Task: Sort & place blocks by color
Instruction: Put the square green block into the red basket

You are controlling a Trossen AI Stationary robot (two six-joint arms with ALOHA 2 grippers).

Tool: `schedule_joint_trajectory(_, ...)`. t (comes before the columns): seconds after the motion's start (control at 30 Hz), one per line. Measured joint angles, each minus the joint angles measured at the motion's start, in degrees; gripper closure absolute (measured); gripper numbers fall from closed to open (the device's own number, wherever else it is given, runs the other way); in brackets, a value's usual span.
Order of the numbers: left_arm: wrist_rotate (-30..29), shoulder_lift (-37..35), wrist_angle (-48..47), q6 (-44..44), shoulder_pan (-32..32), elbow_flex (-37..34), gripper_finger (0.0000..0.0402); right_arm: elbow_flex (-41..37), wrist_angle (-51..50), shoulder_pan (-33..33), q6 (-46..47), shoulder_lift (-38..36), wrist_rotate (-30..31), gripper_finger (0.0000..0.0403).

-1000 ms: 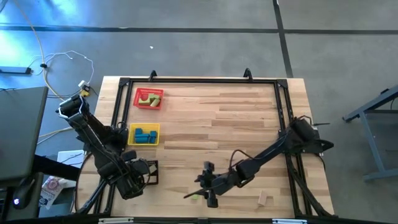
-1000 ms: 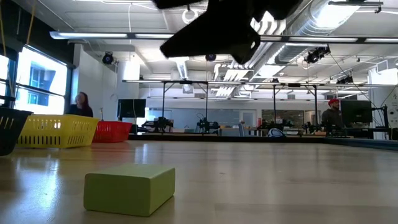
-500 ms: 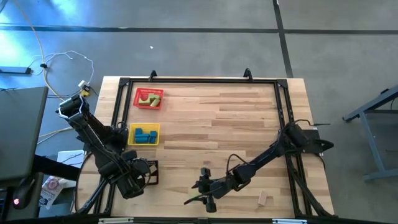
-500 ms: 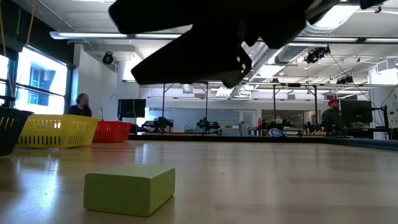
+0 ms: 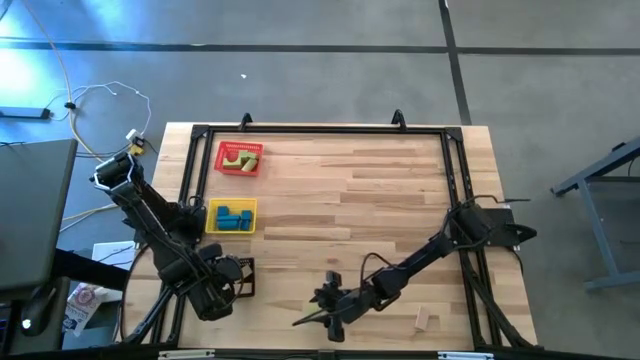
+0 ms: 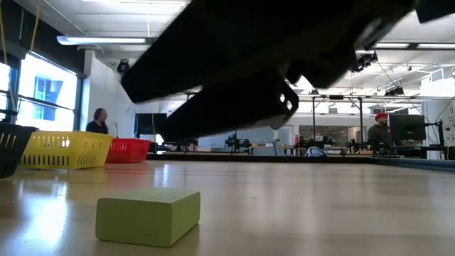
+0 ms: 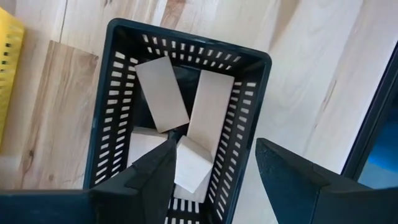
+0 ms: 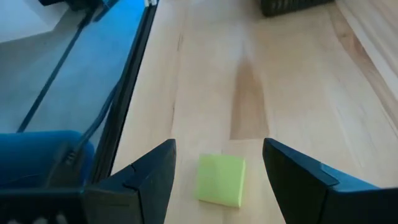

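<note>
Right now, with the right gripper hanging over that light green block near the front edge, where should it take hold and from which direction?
Probably at a slant from above, pinching the light green block across its two flat side faces at mid-length. It lies flat on the table with nothing touching it, and the right gripper is open with a finger either side of it. The left gripper waits over the black tray.

High view: the right pincer (image 5: pixel 318 318) covers the green block. Low view: the black tray (image 6: pixel 13 148) is cut off at the left edge. Left wrist view: the left pincer (image 7: pixel 211 180) fingers hide the lower part of the tan blocks (image 7: pixel 186 118); their count cannot be told.
</note>
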Motion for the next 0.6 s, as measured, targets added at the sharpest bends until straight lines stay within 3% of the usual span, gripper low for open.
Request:
schedule_joint_trajectory(0.33, -0.3, 0.0, 0.0, 0.4, 0.0, 0.0, 0.0194, 14.5, -24.6, 0.2, 1.1, 0.1, 0.3, 0.0176)
schedule_joint_trajectory(0.6, -0.3, 0.0, -0.1, 0.5, 0.0, 0.0, 0.0194, 15.0, -25.9, 0.2, 3.4, 1.0, 0.2, 0.0176)
